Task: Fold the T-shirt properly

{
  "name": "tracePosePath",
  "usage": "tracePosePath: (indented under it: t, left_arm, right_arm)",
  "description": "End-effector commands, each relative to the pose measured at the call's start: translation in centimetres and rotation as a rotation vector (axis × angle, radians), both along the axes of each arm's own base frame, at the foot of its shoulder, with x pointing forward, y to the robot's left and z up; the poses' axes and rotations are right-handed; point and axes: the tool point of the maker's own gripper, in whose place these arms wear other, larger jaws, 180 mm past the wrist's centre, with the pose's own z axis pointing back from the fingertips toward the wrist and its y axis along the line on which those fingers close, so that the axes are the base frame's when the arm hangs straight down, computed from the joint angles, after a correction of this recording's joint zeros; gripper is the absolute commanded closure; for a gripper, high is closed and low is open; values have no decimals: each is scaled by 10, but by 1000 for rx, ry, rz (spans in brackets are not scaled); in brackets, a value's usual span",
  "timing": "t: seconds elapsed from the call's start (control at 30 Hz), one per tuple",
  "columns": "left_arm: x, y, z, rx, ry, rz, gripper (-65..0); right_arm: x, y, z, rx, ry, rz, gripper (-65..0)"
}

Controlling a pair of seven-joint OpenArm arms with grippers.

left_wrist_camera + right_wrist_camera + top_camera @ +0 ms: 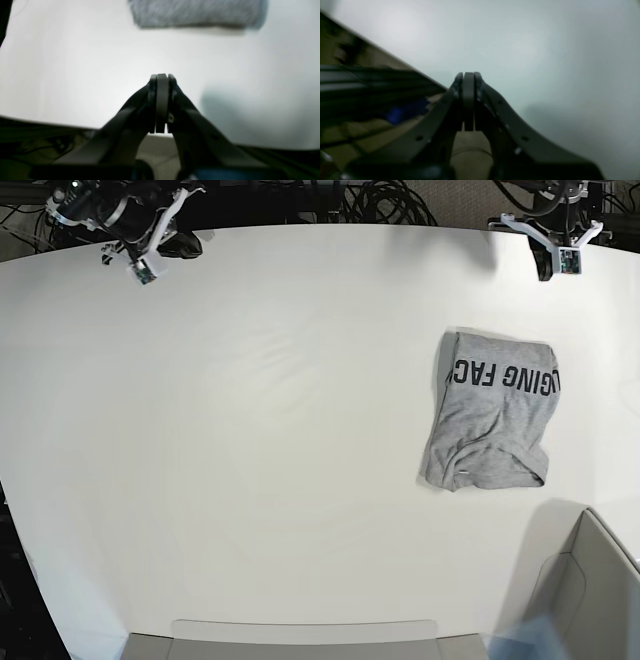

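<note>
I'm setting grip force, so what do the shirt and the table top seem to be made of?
The shirt looks like soft knit cotton jersey: mottled heather grey, matte, with printed black lettering and limp creases. The table looks like a smooth white matte sheet, perhaps laminate or a cover; faint ripples leave that open.

A heather-grey T-shirt [492,412] is lying folded on the right part of the white table [250,440], its black capital lettering facing up along the far edge. The left hand [560,260] is hanging over the table's far right edge, apart from the shirt. The right hand [145,265] is sitting at the far left corner.
</note>
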Motion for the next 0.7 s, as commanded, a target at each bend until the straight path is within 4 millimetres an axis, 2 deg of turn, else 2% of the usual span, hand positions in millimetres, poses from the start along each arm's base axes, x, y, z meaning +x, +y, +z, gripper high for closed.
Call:
tracePosePath:
  t: [0.0, 0.07, 0.17, 0.27, 0.37, 0.43, 0.5, 0.57, 0.67]
  left_arm:
    - [-2, 0, 7, 11, -14, -16, 0]
    - [-23, -6, -2, -4, 51, -26, 0]
    - [-52, -10, -15, -20, 172, -21, 0]
    - [-74, -9, -22, -24, 258, -7, 0]
    - [-87, -11, -29, -37, 311, 9, 0]
    - [-103, -18, -40, -69, 360, 49, 0]
    - [-117, -27, -55, -105, 404, 89, 0]
    - [-129, -38, -78, -144, 455, 110, 0]
    - [-152, -43, -119, -177, 542, 162, 0]
  right_arm:
    - [-6, -5, 9, 17, -8, -3, 0]
    - [-22, -12, 9, 28, 36, -25, 0]
    - [-58, -19, 4, 14, 134, -46, 0]
    - [-89, -20, 0, 9, 224, -41, 0]
    - [-111, -24, -8, -52, 305, 1, 0]
    - [-125, -26, -20, -126, 364, 92, 0]
    - [-140, -20, -34, -145, 417, 178, 0]
    - [-152, -20, -56, -136, 485, 217, 0]
    - [-164, -36, -93, -123, 579, 195, 0]
